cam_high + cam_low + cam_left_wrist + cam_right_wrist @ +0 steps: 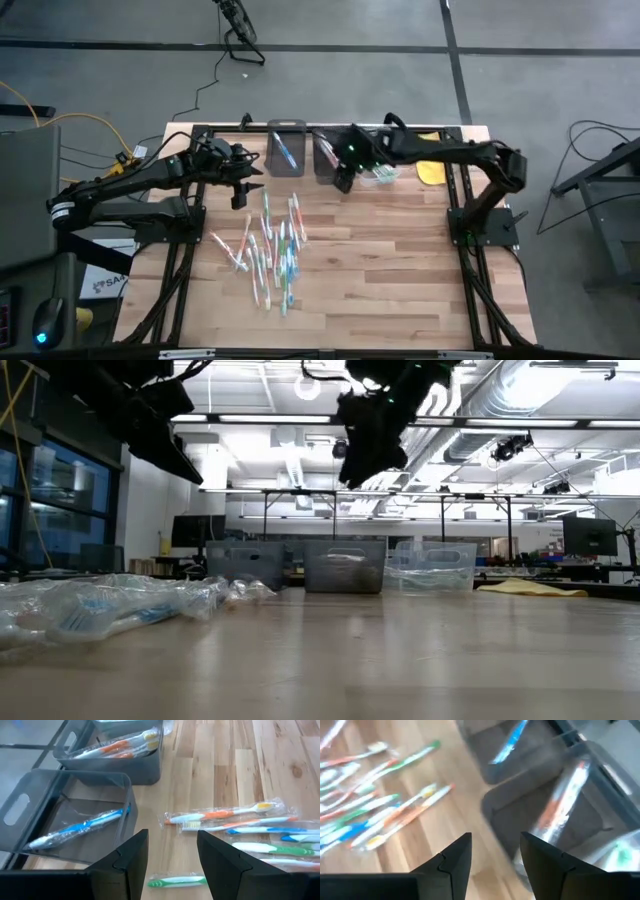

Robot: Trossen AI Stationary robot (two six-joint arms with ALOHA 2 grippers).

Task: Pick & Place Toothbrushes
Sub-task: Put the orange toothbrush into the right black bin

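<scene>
- Wooden table [400, 280]: a slatted top that carries every item; three bins stand in a row along its far edge.
- Left arm: reaches in over the table's left side; the left gripper [243, 188] hangs above the far end of the toothbrush pile, just beside the left grey bin [286, 150]. In the left wrist view its fingers [125, 865] are spread with nothing between them; one green-handled brush [177, 881] lies on the table below the gap.
- Right arm: stretches from the table's right side; the right gripper [344, 178] hovers at the near edge of the middle grey bin [328, 155]. In the right wrist view its fingers [452, 857] stand apart and empty, above that bin's rim.
- Clear bin [383, 173] and a yellow flat object [431, 172]: just beside the right gripper, toward the right.
- Toothbrushes [272, 245]: wrapped, mostly in a loose pile at the table's middle-left, near the left fingers; one blue brush lies in the left grey bin, and orange ones in the middle grey bin.
- No readable writing on the wrappers.
</scene>
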